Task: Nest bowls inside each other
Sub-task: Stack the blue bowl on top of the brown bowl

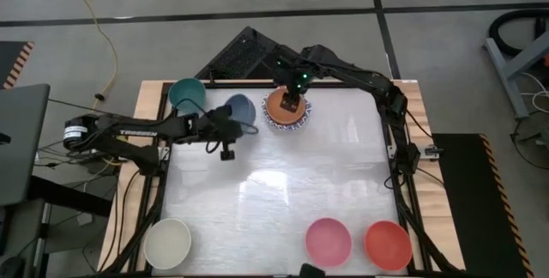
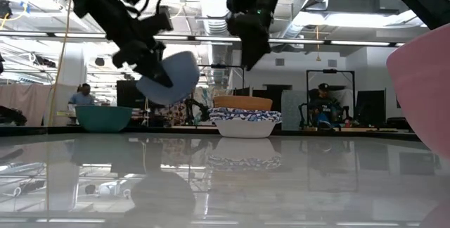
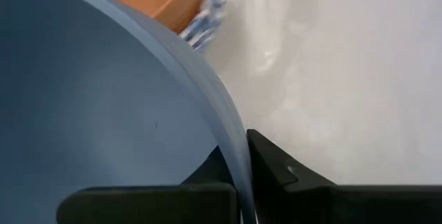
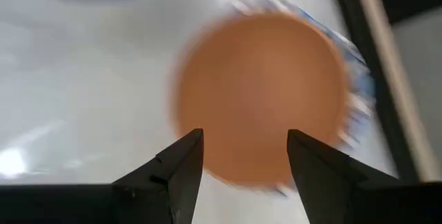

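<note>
Carrying the blue bowl [image 1: 242, 107] clear of the table [image 1: 283, 184], tilted, with the left gripper [image 3: 238, 175] clamped on its rim, 1 finger inside the wall and 1 outside, as the left wrist view shows. Hanging between the teal bowl [image 1: 186, 95] at the far left corner and the stack [image 1: 286, 111] at the far middle, near both and touching neither. Sitting in that stack: the orange bowl [image 4: 259, 92] nested on top of white bowls with blue patterned rims [image 2: 245, 118], count of those not readable. Hovering right above the orange bowl, the right gripper [image 4: 245, 151] with fingers part open and nothing between them. Waiting along the near edge, well apart from the stack: the cream bowl [image 1: 167, 242] at the left, the pink bowl [image 1: 328, 239] and the red bowl [image 1: 388, 244] toward the right. Judged as the transfer step for 1 more bowl. Calling next, probably, for levelling the blue bowl, centring it over the orange one and lowering it in before letting go; also for the right gripper to stay and take the blue bowl from the left one first.
</note>
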{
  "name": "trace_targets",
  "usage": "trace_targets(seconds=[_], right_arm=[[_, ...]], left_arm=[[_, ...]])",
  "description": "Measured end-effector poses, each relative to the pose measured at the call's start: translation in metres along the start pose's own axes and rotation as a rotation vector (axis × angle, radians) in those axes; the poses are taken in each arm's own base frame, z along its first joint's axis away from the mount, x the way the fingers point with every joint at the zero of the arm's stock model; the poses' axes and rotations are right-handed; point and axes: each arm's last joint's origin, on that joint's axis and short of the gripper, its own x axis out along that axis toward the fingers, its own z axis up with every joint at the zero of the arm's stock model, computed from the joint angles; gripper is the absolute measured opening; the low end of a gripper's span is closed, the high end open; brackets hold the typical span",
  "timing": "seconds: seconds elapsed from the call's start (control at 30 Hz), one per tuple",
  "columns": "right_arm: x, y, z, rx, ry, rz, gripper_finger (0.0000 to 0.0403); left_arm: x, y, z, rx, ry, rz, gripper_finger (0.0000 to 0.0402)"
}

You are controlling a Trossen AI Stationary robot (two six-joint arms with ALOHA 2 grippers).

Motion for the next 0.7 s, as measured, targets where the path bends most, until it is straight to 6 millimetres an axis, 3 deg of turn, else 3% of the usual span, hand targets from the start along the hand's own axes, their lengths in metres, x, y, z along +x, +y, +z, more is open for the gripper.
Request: trace_targets(seconds=[0.2,0.37,0.7], right_arm=[[-0.006,0.014,0.005,-0.161,-0.09,0.208,0.0228],[-0.014,0.044,0.004,-0.313,-0.127,0.291,0.0228],[-0.011,0.087,0.006,-0.216,-0.117,-0.151,0.0228]], left_arm=[[-0.01,-0.036,0.012,0.323,-0.095,-0.146,0.0],[-0.019,-0.059,0.019,0.504,-0.136,-0.139,0.0],[-0.012,-0.073,0.017,0.686,-0.019,0.048,0.0]])
